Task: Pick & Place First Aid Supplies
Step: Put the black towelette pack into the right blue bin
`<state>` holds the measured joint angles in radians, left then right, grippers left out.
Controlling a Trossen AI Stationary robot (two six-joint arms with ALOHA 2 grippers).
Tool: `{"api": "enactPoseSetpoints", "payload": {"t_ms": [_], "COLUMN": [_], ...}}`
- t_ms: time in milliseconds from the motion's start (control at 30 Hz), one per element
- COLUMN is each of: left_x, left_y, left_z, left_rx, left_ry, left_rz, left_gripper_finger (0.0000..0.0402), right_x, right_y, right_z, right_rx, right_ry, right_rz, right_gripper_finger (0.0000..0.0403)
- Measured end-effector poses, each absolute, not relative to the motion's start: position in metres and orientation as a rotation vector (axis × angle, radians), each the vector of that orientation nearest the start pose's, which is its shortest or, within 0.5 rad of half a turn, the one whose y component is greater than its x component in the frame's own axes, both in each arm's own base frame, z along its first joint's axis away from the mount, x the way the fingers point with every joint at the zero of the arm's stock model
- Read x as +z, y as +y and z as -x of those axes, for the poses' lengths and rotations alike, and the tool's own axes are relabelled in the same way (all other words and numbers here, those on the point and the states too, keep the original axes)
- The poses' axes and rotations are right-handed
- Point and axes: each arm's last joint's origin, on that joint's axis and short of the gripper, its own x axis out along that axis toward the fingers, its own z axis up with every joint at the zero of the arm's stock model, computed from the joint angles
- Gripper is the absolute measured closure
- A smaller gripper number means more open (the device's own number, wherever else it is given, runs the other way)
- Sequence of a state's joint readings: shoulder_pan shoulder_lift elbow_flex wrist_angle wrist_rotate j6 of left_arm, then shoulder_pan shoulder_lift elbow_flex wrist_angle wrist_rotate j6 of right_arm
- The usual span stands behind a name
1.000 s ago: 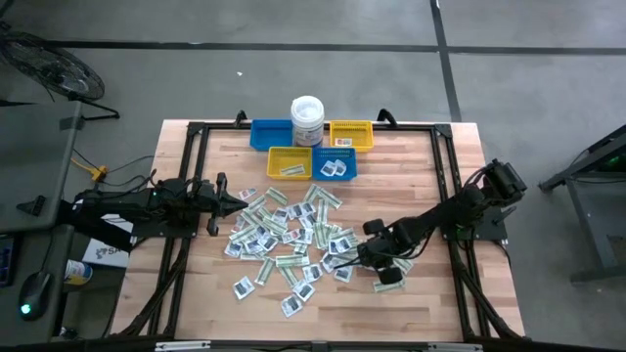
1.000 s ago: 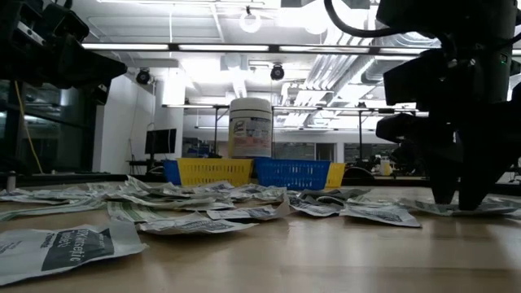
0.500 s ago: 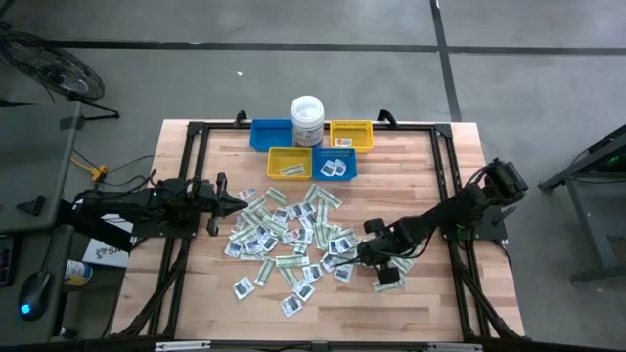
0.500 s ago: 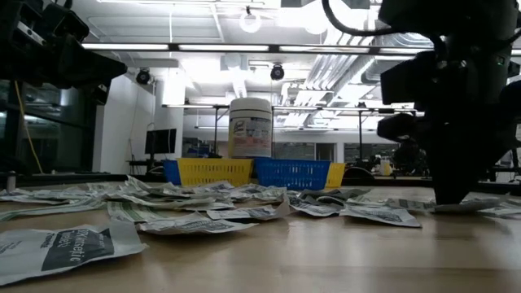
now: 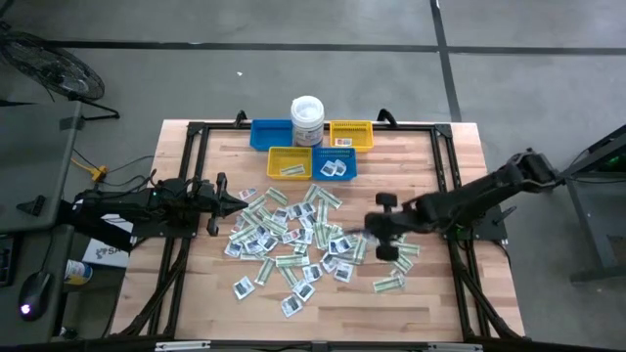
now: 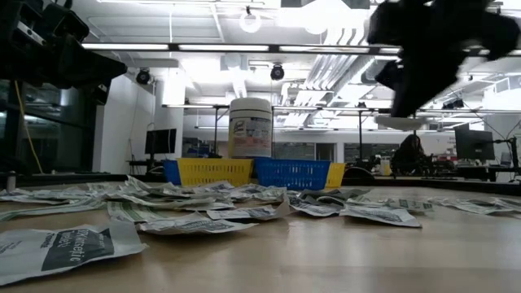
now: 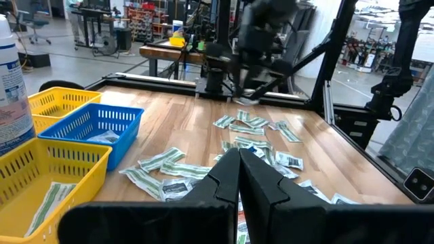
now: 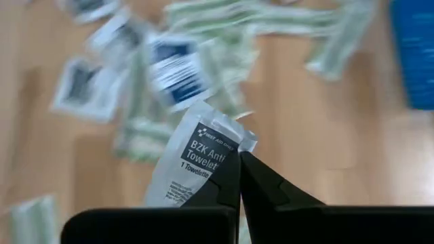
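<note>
White towelette packet [image 8: 196, 163] pinched in your right gripper [image 8: 239, 177], raised above packet pile [image 5: 289, 240]; left gripper [image 7: 239, 177] closed, empty, beside pile.

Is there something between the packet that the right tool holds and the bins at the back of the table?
Nothing visible blocks it. The right tool holds a white towelette packet lifted above the table. Between it and the bins lie only flat packets, which the lifted packet should pass over.

Dozens of flat white and green-white packets [image 5: 284, 240] lie scattered mid-table, one white towelette packet [image 8: 196, 163] lifted above them.
</note>
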<state>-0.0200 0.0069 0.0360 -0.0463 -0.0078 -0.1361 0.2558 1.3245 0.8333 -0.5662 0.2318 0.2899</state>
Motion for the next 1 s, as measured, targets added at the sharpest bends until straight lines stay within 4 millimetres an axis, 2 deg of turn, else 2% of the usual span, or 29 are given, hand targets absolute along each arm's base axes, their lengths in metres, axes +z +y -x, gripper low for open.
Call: {"api": "enactPoseSetpoints", "payload": {"t_ms": [200, 433, 600, 833, 1000], "left_x": [0.171, 0.171, 0.171, 0.171, 0.171], "left_y": [-0.002, -0.002, -0.002, -0.002, -0.002], "left_z": [-0.096, -0.096, -0.096, -0.096, -0.096], "left_rx": [-0.011, -0.011, -0.011, -0.011, -0.011], "left_ry": [0.019, 0.018, 0.018, 0.018, 0.018], "left_rz": [0.136, 0.136, 0.136, 0.136, 0.136], "left_gripper_finger": [0.0394, 0.0394, 0.0394, 0.0394, 0.0394], "right_x": [0.221, 0.224, 0.217, 0.197, 0.188], "right_y": [0.005, -0.048, -0.074, -0.103, -0.117], "right_z": [-0.254, -0.255, -0.26, -0.278, -0.289], "right_rx": [-0.322, -0.591, -0.688, -0.713, -0.734], "right_ry": [0.905, 0.772, 0.713, 0.604, 0.592], "right_rz": [-0.119, -0.419, -0.569, -0.772, -0.813], "right_gripper_finger": [0.0403, 0.0403, 0.0403, 0.0403, 0.0403]}}
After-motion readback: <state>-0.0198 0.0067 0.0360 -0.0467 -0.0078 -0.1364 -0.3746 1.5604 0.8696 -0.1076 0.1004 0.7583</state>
